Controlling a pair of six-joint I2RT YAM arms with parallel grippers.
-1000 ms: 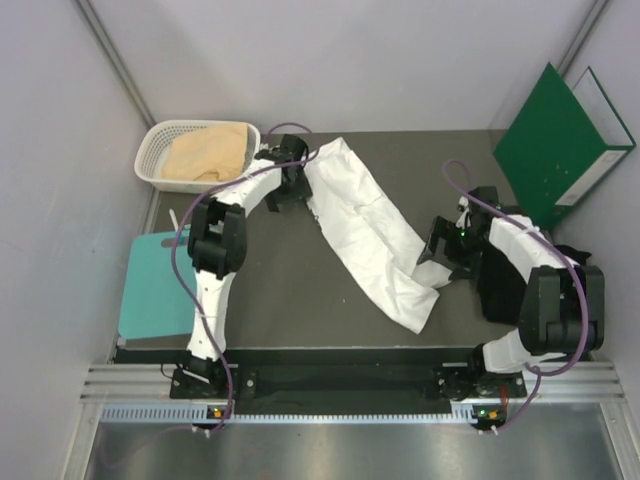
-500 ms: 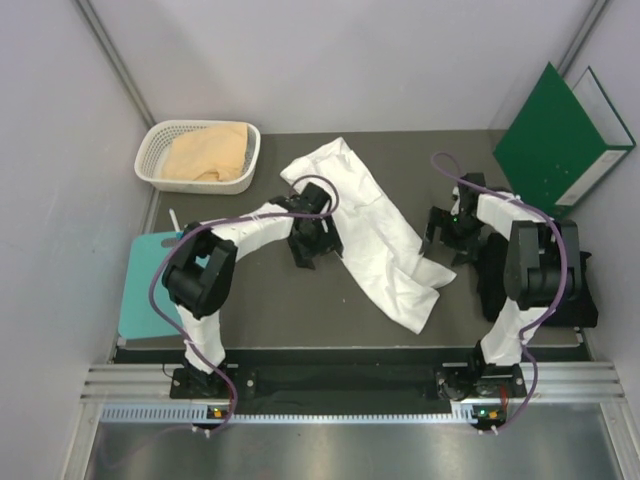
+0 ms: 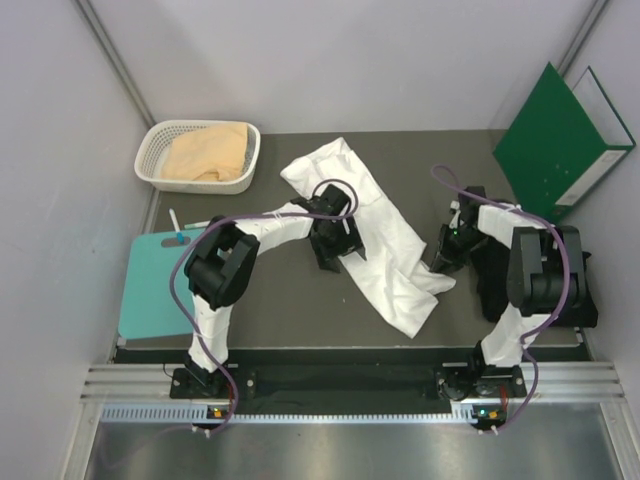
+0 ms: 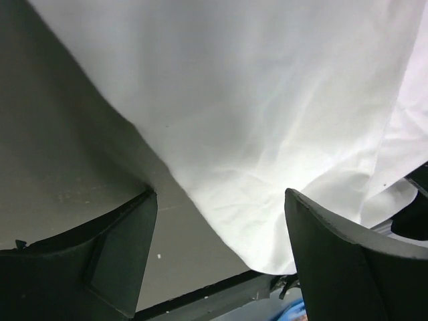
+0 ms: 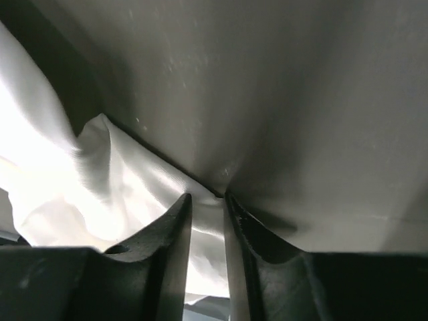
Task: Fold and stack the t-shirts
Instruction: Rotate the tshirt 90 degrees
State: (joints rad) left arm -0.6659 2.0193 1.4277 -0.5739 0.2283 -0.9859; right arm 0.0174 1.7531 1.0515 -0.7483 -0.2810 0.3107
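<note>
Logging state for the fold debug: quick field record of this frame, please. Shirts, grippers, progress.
white t-shirt: partly folded, lying diagonally on table
black t-shirt: bunched at right side, partly hidden by right arm
tan t-shirt: in white basket, far left corner
left gripper: open, at white t-shirt's left edge
right gripper: shut on white t-shirt's right edge
stack: not started

The left gripper point(image 4: 221, 195) hovers low, jaws spread wide, while the right gripper point(image 5: 208, 196) pinches the white t-shirt point(image 5: 80, 194) at its edge.
</note>
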